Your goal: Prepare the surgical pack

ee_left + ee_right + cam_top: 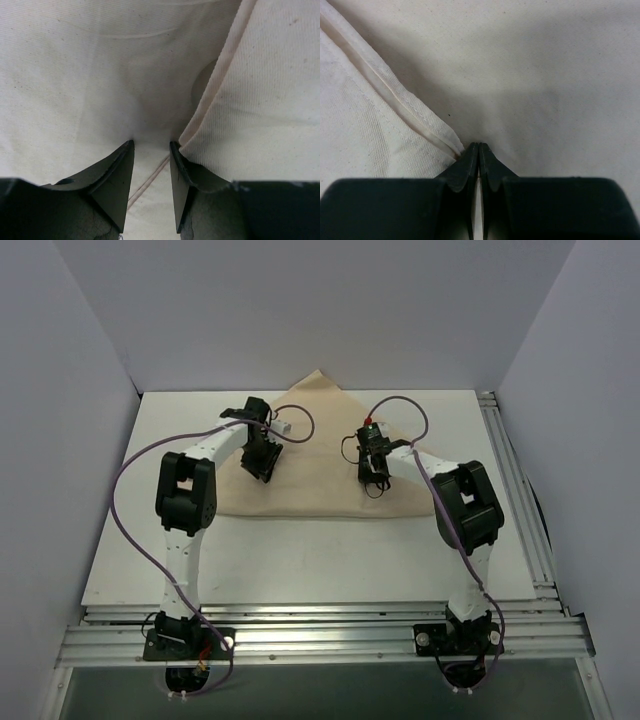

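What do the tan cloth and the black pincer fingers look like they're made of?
Tan cloth: likely woven cotton, matte; diagonal twill ribs and a stitched hem show. Right pincer fingers: matte black, probably moulded plastic, judging by the dull smooth faces.

White table [300,560], plain pale walls [300,310] on three sides, aluminium rails [330,635] along near edge.

White arms [180,565], blk grippers [152,150] [478,147], purple cables [400,398]

I see my white table [300,560] carrying the tan cloth sheet [315,455], which lies flat as a triangle, its point toward the far wall.
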Robot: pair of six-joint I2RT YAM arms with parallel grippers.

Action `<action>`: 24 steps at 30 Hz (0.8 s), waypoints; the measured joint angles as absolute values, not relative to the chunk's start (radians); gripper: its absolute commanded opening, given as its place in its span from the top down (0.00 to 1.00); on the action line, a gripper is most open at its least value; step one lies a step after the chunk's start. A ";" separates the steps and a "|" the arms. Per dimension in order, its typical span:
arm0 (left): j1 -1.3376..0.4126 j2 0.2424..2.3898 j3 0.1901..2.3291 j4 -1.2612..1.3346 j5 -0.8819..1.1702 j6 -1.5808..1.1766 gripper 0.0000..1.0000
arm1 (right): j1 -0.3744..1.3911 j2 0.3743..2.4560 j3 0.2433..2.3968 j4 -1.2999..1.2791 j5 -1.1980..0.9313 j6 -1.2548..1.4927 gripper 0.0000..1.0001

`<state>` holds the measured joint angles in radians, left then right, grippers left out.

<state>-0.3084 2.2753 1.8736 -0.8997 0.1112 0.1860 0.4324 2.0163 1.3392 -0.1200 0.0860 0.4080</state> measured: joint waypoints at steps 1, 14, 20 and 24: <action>-0.308 2.275 1.876 -0.902 0.112 0.186 0.56 | 0.432 2.016 1.343 -0.126 0.089 0.408 1.00; -0.293 2.063 1.826 -0.971 0.160 0.190 0.55 | 0.494 1.767 1.336 -0.274 0.179 0.393 1.00; -0.305 1.956 1.613 -0.974 0.189 0.199 0.55 | 0.513 1.656 1.127 -0.250 0.132 0.441 1.00; -0.319 2.026 1.549 -0.962 0.187 0.200 0.55 | 0.495 1.668 0.995 -0.212 0.076 0.468 1.00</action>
